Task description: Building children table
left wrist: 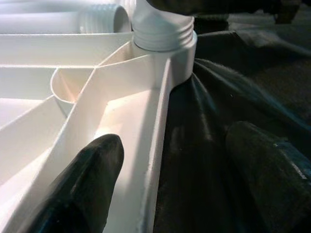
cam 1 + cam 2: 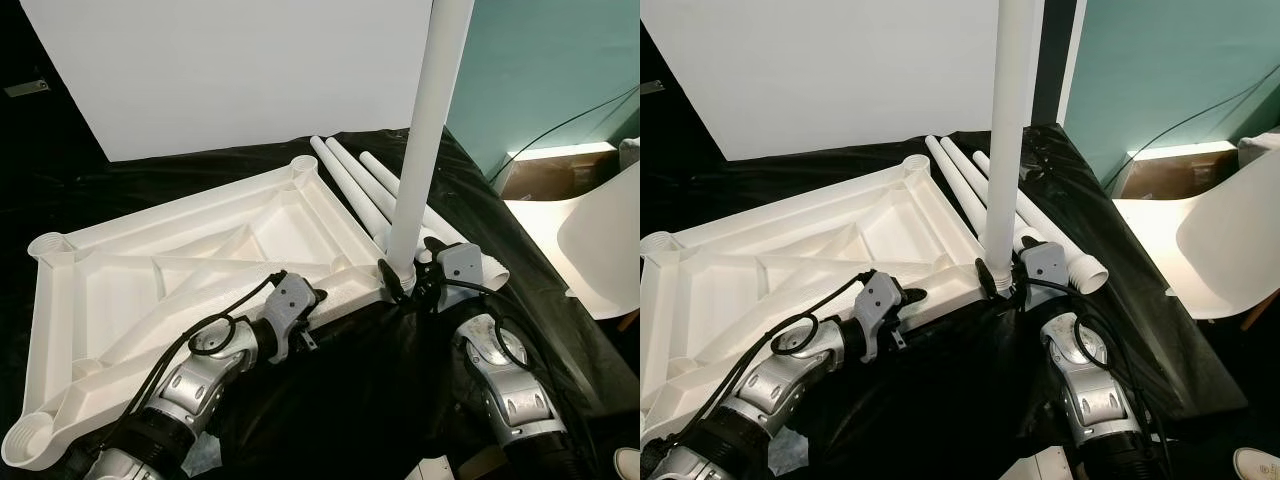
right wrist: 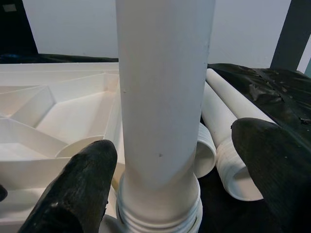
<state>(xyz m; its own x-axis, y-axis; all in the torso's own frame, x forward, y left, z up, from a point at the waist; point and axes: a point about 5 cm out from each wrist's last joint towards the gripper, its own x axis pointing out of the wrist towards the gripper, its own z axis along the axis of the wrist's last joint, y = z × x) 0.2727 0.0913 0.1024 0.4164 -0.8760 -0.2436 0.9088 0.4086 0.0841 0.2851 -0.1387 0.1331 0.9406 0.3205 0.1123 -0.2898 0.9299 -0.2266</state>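
Note:
A white plastic table top (image 2: 200,270) lies upside down on a black cloth, ribs and corner sockets facing up. One white leg (image 2: 425,130) stands upright in its near right corner socket. My right gripper (image 2: 408,272) is open around the base of that leg (image 3: 163,97); one finger (image 3: 77,189) sits close to it and the other stands well off. My left gripper (image 2: 318,318) is open and straddles the table top's near rim (image 1: 155,136), one finger (image 1: 82,184) inside and one on the cloth. Three loose legs (image 2: 360,185) lie behind the upright one.
A large white board (image 2: 250,70) leans at the back. To the right are a white chair (image 2: 1230,240), a cardboard box (image 2: 550,175) and a cable along the teal wall. The black cloth (image 2: 380,400) spreads between my arms.

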